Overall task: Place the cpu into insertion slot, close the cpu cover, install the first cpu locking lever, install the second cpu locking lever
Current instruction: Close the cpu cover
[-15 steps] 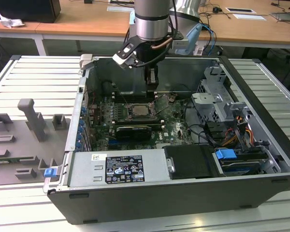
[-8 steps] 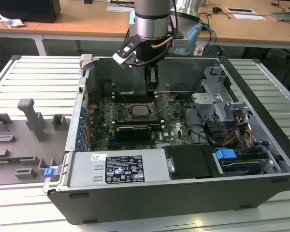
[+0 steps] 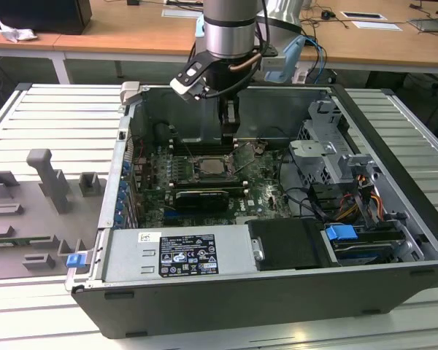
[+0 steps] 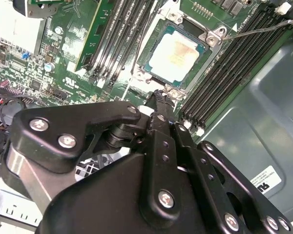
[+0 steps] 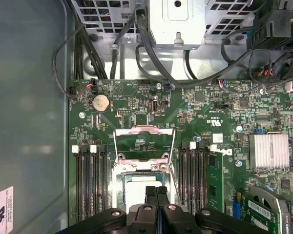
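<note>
The tool [image 5: 156,190], pressed together, is hovering near the seated cpu [image 4: 178,54]; the cpu cover [image 5: 144,129] is lying open, probably stiff, pushable at its rim.

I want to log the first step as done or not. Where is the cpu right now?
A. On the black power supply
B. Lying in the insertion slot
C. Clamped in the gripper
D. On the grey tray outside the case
B: in the second wrist view the cpu lies flat inside the insertion slot, while the gripper is shut, with nothing between its fingers, near the slot's edge.
</note>
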Robot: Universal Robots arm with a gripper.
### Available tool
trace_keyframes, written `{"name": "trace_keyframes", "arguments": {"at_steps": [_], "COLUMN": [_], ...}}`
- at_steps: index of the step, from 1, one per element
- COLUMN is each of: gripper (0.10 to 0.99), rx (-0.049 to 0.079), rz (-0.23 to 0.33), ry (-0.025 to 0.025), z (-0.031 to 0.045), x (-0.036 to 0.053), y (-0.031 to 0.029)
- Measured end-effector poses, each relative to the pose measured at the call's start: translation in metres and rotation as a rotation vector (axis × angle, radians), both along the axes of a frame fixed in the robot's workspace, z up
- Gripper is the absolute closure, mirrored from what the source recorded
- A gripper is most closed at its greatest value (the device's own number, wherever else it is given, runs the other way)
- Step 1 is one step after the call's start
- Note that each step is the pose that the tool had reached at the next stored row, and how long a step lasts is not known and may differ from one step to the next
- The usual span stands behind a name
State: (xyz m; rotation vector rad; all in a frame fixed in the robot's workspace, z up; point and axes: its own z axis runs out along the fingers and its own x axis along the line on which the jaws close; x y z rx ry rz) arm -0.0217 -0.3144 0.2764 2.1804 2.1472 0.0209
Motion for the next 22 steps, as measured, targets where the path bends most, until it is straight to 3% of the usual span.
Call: {"name": "trace_keyframes", "arguments": {"at_steps": [7, 13, 22], "gripper": [0.98, 0.98, 0.98], "rx": [-0.001, -0.001, -0.001], "rz": [0.0, 0.0, 0.0], "ry": [0.0001, 0.0004, 0.0005], "z": [0.0022, 0.0029, 0.0029], "x": [0.0018, 0.0111, 0.0152], "y": [0.0002, 0.0003, 0.0004]}}
